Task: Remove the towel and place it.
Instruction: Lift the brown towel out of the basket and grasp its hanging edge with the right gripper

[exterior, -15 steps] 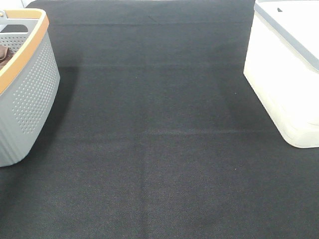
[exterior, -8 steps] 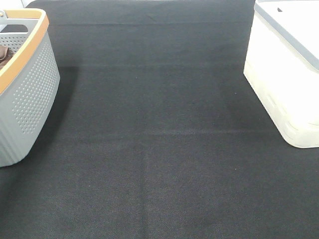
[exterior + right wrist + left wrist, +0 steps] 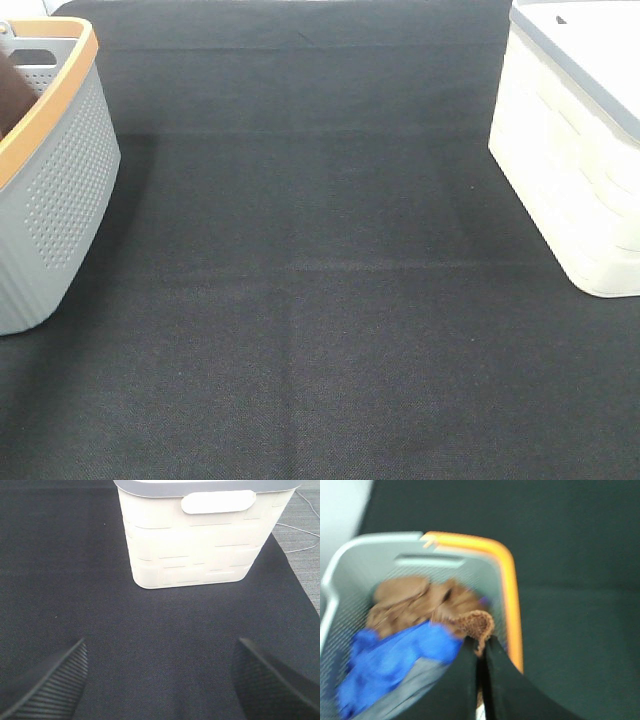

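Where the black woven mat [image 3: 320,300] covers the whole work surface, it is the biggest thing in the high view. A white plastic bin with a grey rim [image 3: 570,150] stands on its right side, partly cut off by the edge of the view. On the left edge sits the grey perforated plastic basket with an orange rim [image 3: 60,190], well apart from the bin.

Inside that basket lies the reddish-brown microfibre towel [image 3: 420,605], bunched against the far wall; a dark brown strip of it also shows above the rim in the high view [image 3: 10,95]. A crumpled bright blue cloth [image 3: 390,660] lies just beside it, touching it.

One hemmed corner of the towel stands up to the left gripper [image 3: 480,641], whose black jaws are pressed together and pinch that corner over the basket's orange rim. This wrist view is blurred.

Facing the white bin [image 3: 200,535], the right gripper [image 3: 161,642] hangs above the mat with its ribbed jaws spread wide, only mat between them.
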`<state>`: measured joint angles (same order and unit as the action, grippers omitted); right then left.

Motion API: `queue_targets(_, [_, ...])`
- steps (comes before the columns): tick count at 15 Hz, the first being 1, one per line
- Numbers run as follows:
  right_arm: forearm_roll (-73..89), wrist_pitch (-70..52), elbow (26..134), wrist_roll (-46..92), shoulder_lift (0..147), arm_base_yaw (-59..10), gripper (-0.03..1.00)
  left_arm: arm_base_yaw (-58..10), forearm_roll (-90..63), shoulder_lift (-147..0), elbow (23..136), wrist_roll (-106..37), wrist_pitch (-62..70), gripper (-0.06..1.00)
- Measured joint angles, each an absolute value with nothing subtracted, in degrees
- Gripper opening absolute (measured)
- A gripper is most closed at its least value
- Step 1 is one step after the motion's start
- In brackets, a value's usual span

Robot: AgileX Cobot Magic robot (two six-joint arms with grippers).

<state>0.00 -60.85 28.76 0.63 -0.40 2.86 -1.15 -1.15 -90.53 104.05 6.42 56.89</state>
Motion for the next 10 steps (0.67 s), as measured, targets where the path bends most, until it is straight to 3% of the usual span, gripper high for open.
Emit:
queue_targets(4, [0.00, -60.85, 28.76, 0.63, -0.40, 2.86, 0.75, -1.15, -19.14, -85.26, 104.05, 0.00, 49.16, 0.01])
queue_targets(10, [12.32, -55.69, 32.72, 5.10, 4.47, 2.86, 0.75, -1.15, -40.51, -85.14, 104.05, -9.11, 45.72, 0.01])
